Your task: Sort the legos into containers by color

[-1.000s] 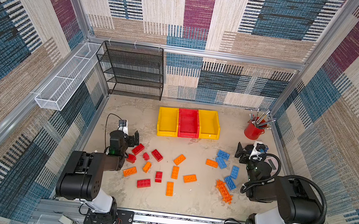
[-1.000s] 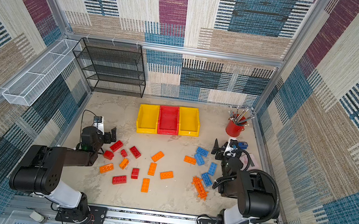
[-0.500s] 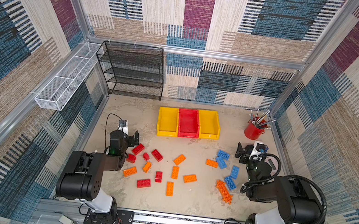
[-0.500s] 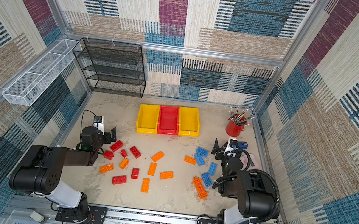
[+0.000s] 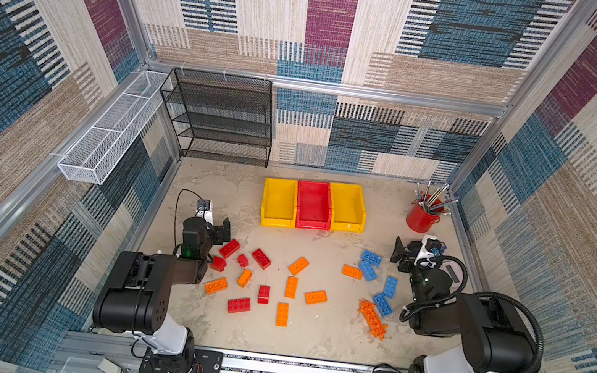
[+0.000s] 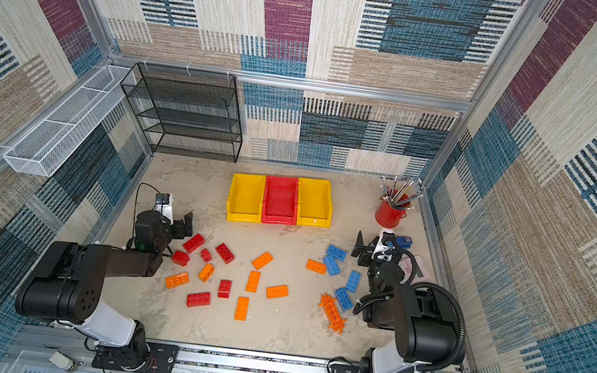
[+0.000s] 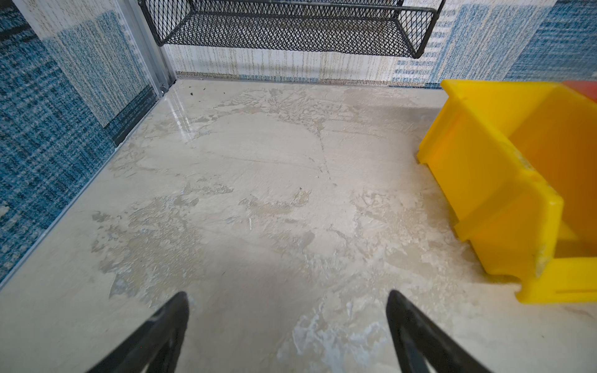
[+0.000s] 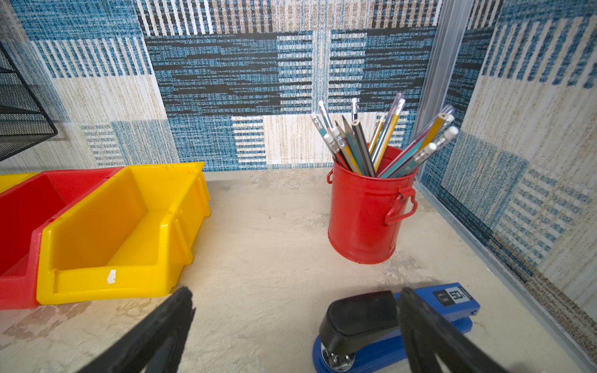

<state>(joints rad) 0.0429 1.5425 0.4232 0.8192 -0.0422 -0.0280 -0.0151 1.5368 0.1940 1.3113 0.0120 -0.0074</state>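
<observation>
Three glossy, slope-fronted plastic containers stand side by side at the back of the mottled beige tabletop [image 5: 306,337]: yellow left bin [image 5: 276,222], red middle bin [image 5: 312,225] and yellow right bin [image 5: 346,226], all empty. Studded plastic legos lie loose: red bricks [image 5: 261,258] beside the left gripper [image 7: 287,294], orange bricks [image 5: 291,286] centrally, blue bricks [image 5: 390,286] and a long spiky orange piece [image 5: 372,319] near the right gripper [image 8: 295,290]. Both grippers gape wide, holding nothing; nothing has shifted since the earlier frames

Shiny plastic and metal on a rough counter [image 7: 258,161]
The yellow bin [image 8: 80,287] is smooth glossy plastic, scuffed at the edges; the pencil cup [image 8: 365,219] is glossy red metal; the shelf rack [image 7: 290,32] is matt black wire mesh.
</observation>
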